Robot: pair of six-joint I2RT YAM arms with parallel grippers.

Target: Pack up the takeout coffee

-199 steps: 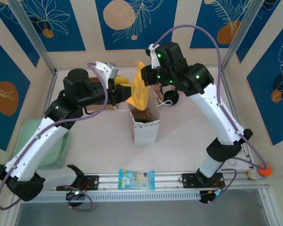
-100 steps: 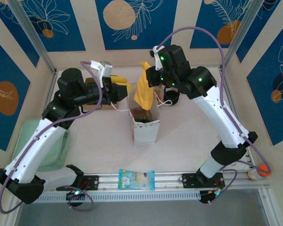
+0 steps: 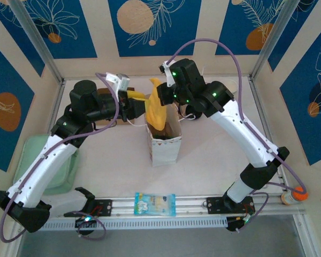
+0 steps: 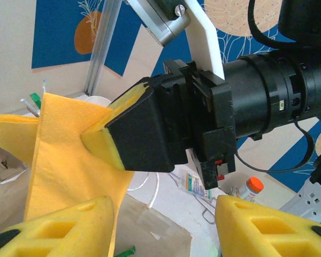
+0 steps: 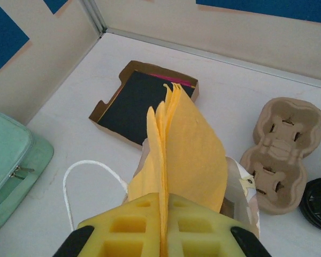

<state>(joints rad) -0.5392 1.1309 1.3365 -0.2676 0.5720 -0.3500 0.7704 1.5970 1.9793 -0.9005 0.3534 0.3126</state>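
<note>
- Napkins: plain bright yellow.
- Right gripper: yellow foam pads, black shells.
- Paper bag: white, small dark motifs under the rim.
- Pouch, left: mint green.
- Box, far left: brown card, black inside, pink strip.
- Cup carrier: beige pulp.
- Lid: black.
- Packet, near: light blue and white.
- Walls: deep blue, white leaf outlines, peach discs, cream bands.
- Bench: pale off-white.

the right gripper pinches a yellow napkin tight between its 2 foam pads, above a white paper bag. the left gripper (its 2 yellow fingertips at the bottom edge) stands parted, holding nothing. an orange-capped bottle sits behind.
</note>
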